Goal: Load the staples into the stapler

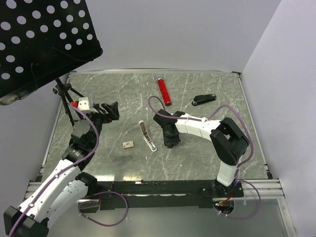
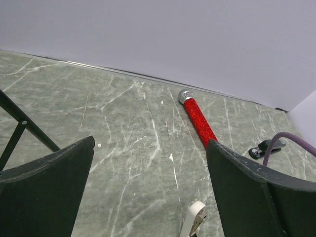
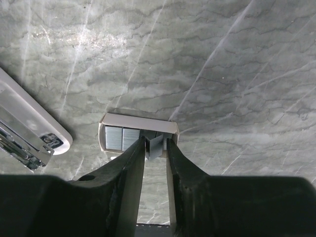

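Note:
The black stapler (image 1: pixel 204 99) lies at the back right of the table, also in the left wrist view (image 2: pixel 266 147). My right gripper (image 1: pixel 171 143) points down at mid-table, well in front of it. In the right wrist view this gripper (image 3: pixel 157 143) is part open around a grey strip of staples (image 3: pixel 159 147), tilted up out of a small beige box (image 3: pixel 138 123) that holds more strips (image 3: pixel 112 138). My left gripper (image 1: pixel 107 110) is open and empty, held above the table's left side (image 2: pixel 150 143).
A white elongated device with a chrome inside (image 1: pixel 147 136) lies just left of the right gripper (image 3: pixel 29 133). A beige box piece (image 1: pixel 128 144) lies further left. A red tube (image 1: pixel 164 92) lies at the back. A tripod (image 1: pixel 63 96) and a perforated black panel (image 1: pixel 39 39) stand at the left.

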Controlling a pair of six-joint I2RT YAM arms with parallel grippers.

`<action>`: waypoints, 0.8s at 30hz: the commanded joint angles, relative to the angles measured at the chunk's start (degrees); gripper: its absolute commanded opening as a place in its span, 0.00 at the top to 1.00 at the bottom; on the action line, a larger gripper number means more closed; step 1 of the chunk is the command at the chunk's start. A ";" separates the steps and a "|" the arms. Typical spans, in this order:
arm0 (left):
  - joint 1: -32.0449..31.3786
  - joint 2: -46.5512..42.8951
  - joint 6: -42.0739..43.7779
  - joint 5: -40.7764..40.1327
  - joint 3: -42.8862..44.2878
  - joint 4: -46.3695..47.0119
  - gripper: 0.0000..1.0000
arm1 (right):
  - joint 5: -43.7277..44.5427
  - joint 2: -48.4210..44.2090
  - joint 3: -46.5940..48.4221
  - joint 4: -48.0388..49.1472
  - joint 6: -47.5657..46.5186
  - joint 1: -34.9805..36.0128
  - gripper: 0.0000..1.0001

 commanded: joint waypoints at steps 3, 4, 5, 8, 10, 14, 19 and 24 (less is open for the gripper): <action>-0.21 -0.18 1.11 0.96 0.04 2.83 0.01 | -1.47 -2.34 1.51 0.46 -0.73 0.36 0.67; -0.21 -0.18 1.11 0.96 0.04 2.83 0.00 | -1.30 -2.52 1.77 0.29 -0.73 0.36 0.67; -0.21 -0.09 1.11 0.96 0.04 3.00 0.01 | -0.95 -2.44 1.86 -0.06 -0.64 0.45 0.67; -0.21 -0.18 1.11 1.04 -0.04 2.91 0.01 | 0.37 -2.17 2.12 -1.03 -0.38 0.36 0.67; -0.21 -0.35 1.11 1.04 0.04 2.91 0.01 | 0.11 -2.43 1.77 -0.51 -0.38 0.36 0.67; -0.21 -0.44 1.11 1.13 0.04 2.92 0.01 | -2.43 -4.71 -0.07 3.27 -0.99 0.45 0.67; -0.13 -0.44 1.02 1.22 0.04 3.00 0.01 | -1.39 -5.95 0.28 3.28 -0.56 0.28 0.63; -0.30 -0.62 1.11 1.13 -0.04 3.09 0.01 | -0.86 -5.51 -0.60 2.57 0.85 0.10 0.64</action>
